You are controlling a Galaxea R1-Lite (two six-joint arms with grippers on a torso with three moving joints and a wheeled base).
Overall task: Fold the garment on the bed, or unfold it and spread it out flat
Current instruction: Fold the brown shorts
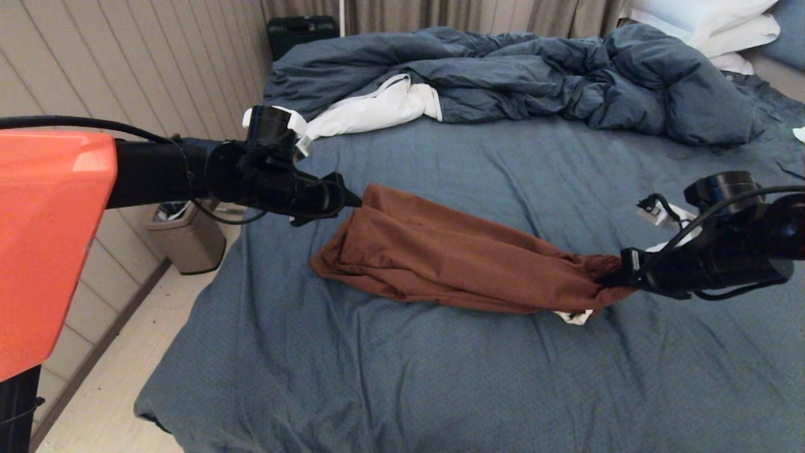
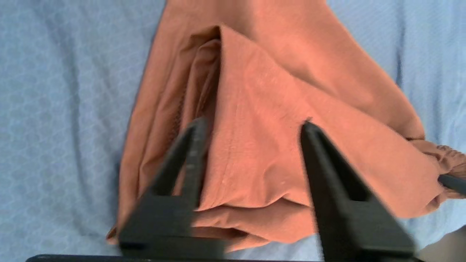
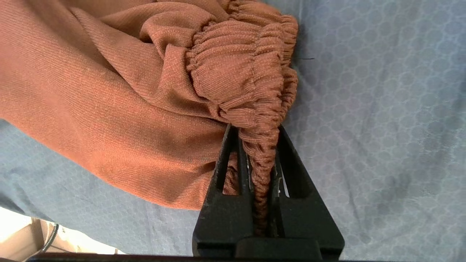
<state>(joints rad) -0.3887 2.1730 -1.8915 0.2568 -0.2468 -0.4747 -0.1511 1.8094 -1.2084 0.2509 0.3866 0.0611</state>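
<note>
The rust-brown shorts (image 1: 453,258) lie bunched in a long strip across the middle of the bed (image 1: 402,384). My left gripper (image 1: 349,201) hovers at the strip's left, leg end. In the left wrist view the left gripper (image 2: 253,123) is open, its fingers (image 2: 193,153) wide apart over the folded leg cloth (image 2: 255,109). My right gripper (image 1: 619,275) is at the right end, shut on the gathered waistband (image 3: 247,72), which is pinched between the black fingers (image 3: 291,163) of the right gripper (image 3: 255,128). A white tag pokes out below the waistband.
A rumpled dark blue duvet (image 1: 534,75) with white lining (image 1: 371,110) fills the far side of the bed, with white pillows (image 1: 710,25) at the far right. A bin (image 1: 185,236) stands on the floor left of the bed, by the wall.
</note>
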